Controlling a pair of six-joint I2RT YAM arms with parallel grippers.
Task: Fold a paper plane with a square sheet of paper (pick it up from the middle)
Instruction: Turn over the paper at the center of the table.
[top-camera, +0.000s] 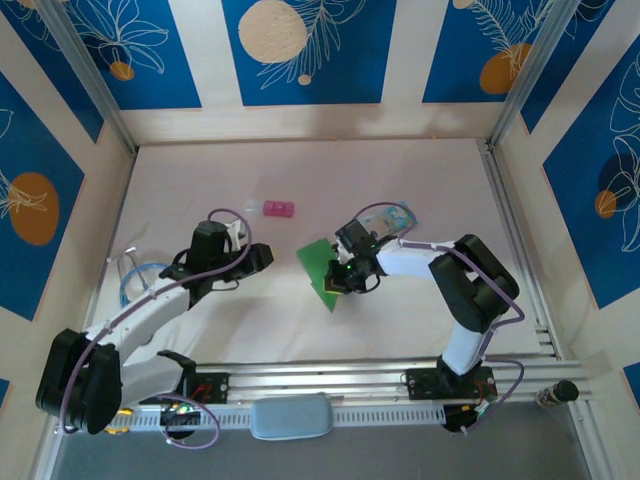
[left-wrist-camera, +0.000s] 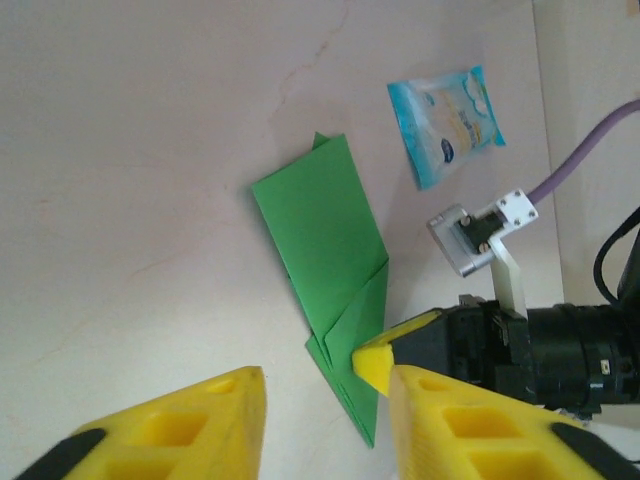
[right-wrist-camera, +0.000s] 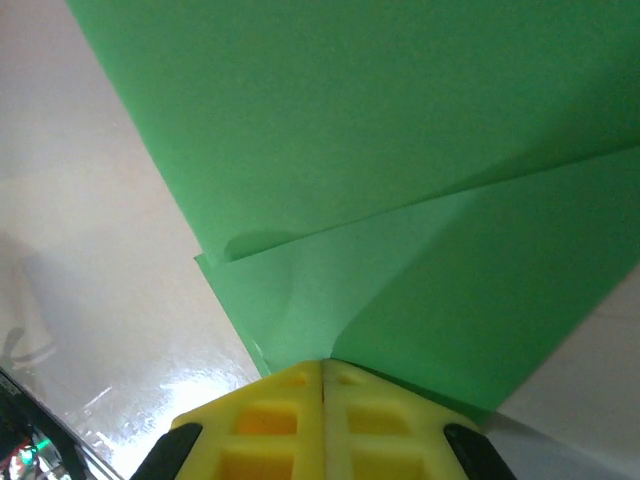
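Midway through the folding, judging by flaps already turned in and no dart shape yet. Pinching the square sheet of paper (top-camera: 320, 262) at its near point with the right hand (right-wrist-camera: 322, 372), fingers pressed shut on it, around the middle of the table (top-camera: 200, 180). Holding the left hand (left-wrist-camera: 328, 400) part open and empty, near the sheet's left side, not touching. Next, probably: bracing one half flat and creasing along the centre line, gently. Thin, matte, bright green, sharp-creased, likely springy.
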